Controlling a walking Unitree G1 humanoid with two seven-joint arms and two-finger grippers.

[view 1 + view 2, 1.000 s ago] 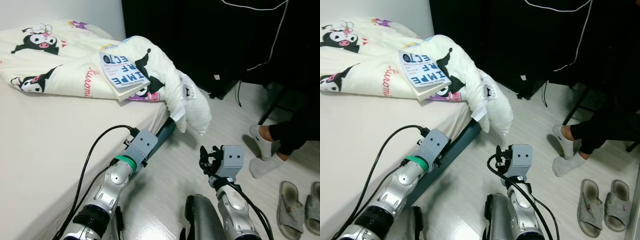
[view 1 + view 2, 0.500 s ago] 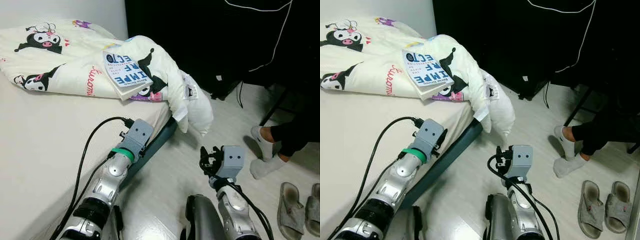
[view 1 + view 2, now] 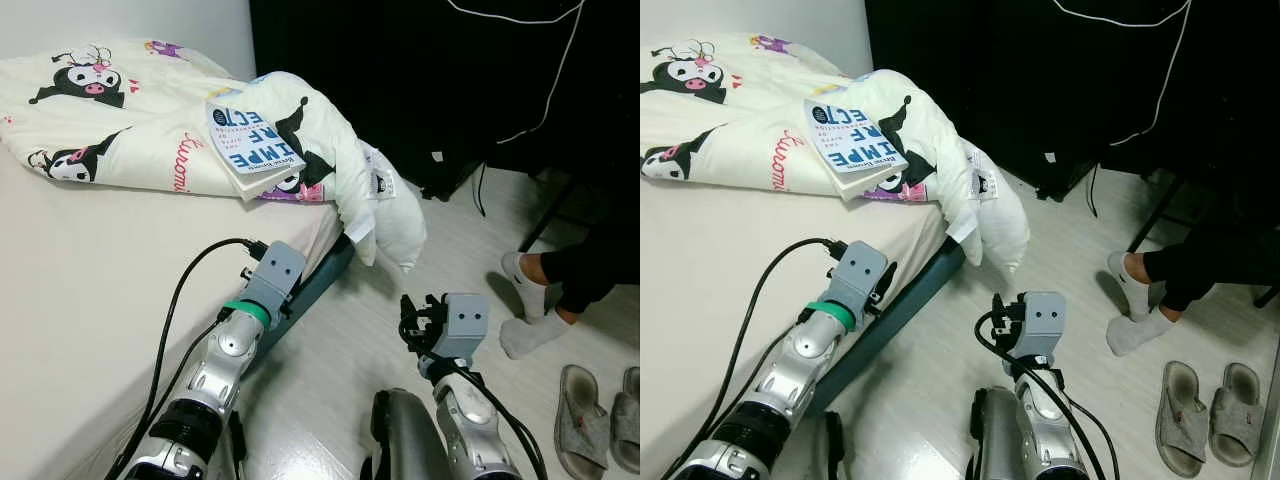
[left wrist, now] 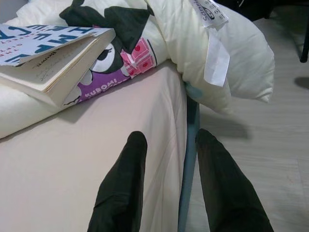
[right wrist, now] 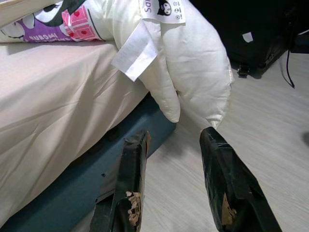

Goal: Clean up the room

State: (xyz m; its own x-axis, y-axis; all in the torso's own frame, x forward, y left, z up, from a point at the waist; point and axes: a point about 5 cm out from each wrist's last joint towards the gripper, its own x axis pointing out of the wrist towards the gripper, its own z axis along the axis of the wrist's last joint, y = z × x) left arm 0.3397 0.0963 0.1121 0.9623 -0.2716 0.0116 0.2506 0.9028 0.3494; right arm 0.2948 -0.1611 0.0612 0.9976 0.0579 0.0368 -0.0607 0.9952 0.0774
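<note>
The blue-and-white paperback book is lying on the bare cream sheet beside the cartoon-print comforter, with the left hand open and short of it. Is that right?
Not quite. The blue-and-white paperback book lies on top of the cartoon-print comforter, not on the bare cream sheet; the left eye view shows this. The rest holds: the left hand is open and short of the book.

Cream duvet (image 3: 150, 130) with black-and-white cartoon characters, red script, pink and purple patch. White book (image 3: 247, 147), blue block letters, dark round emblem. Plain beige bed (image 3: 80, 300) sheet, teal-blue frame edge. Pale wood-grain floor (image 3: 330, 370). Silver arms, green ring on left wrist, black fingers (image 4: 120, 193). White socks (image 3: 525, 300), grey slippers (image 3: 600, 410), black backdrop far right.
</note>
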